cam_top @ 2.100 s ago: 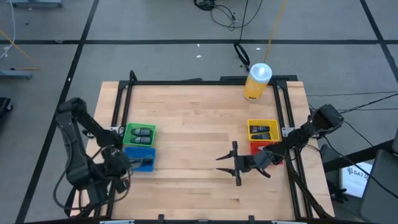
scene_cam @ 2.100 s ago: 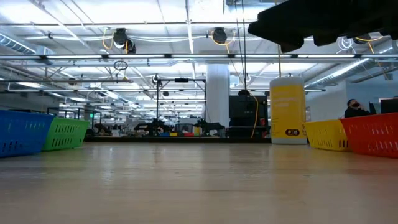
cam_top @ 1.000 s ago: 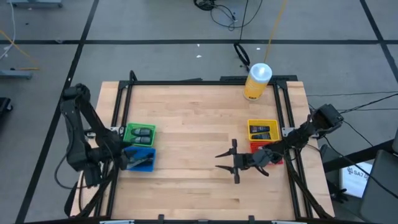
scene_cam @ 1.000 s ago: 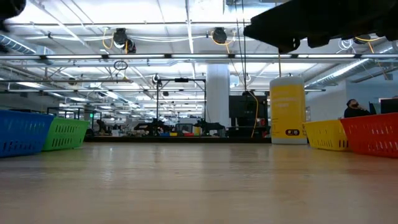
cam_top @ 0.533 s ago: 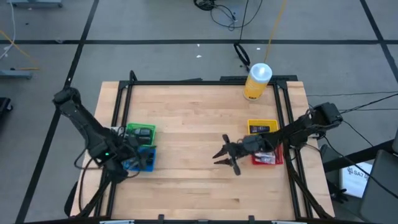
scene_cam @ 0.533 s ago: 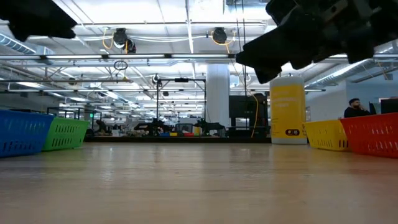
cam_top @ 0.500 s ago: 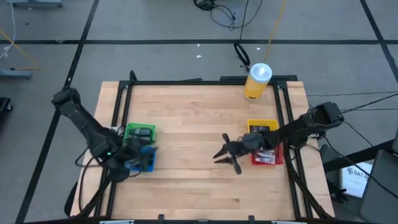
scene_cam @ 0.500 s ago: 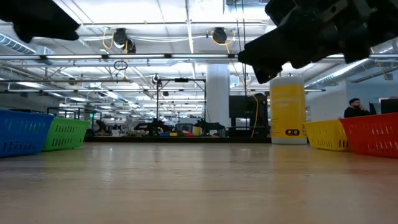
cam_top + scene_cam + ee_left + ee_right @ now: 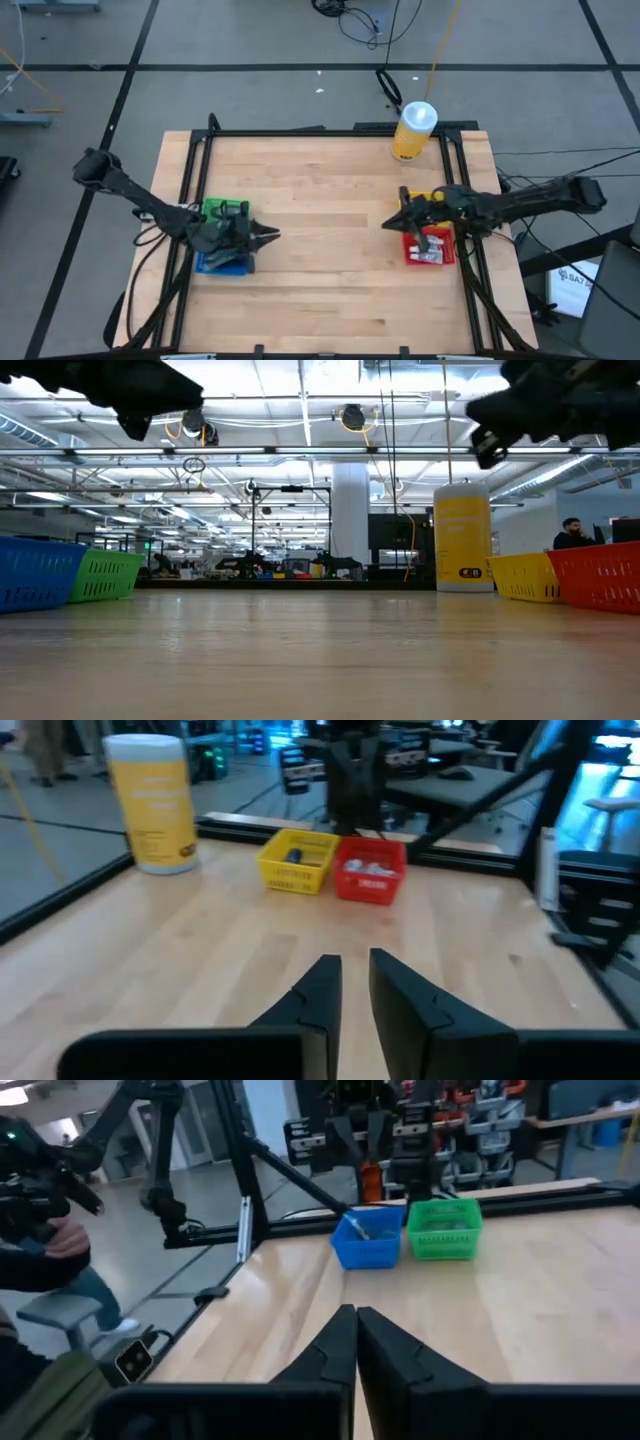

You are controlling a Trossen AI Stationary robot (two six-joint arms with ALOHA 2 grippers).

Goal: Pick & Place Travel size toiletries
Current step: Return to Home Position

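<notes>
The travel size toiletries lie in coloured bins. Pale tubes fill the red bin (image 9: 431,249) and dark packets sit in the yellow bin (image 9: 424,200), the green bin (image 9: 222,210) and the blue bin (image 9: 222,262). My left gripper (image 9: 272,237) hovers level over the blue and green bins, pointing toward the table's right; in the left wrist view its fingers (image 9: 355,970) keep a narrow gap and hold nothing. My right gripper (image 9: 386,224) hovers beside the yellow and red bins, pointing left. It shows shut on nothing in the right wrist view (image 9: 354,1320).
A big yellow bottle (image 9: 414,130) with a white cap stands at the far right of the table. Bare wood (image 9: 320,220) lies between the two pairs of bins. A black frame rail (image 9: 320,131) edges the table. A person (image 9: 40,1230) shows beyond the left side.
My left gripper has swung from beside the table's left edge toward the middle, over the blue bin, turning until it points right, and its fingers have opened slightly. My right gripper has drawn back toward the right and far side, up to the yellow and red bins, and has shut.
</notes>
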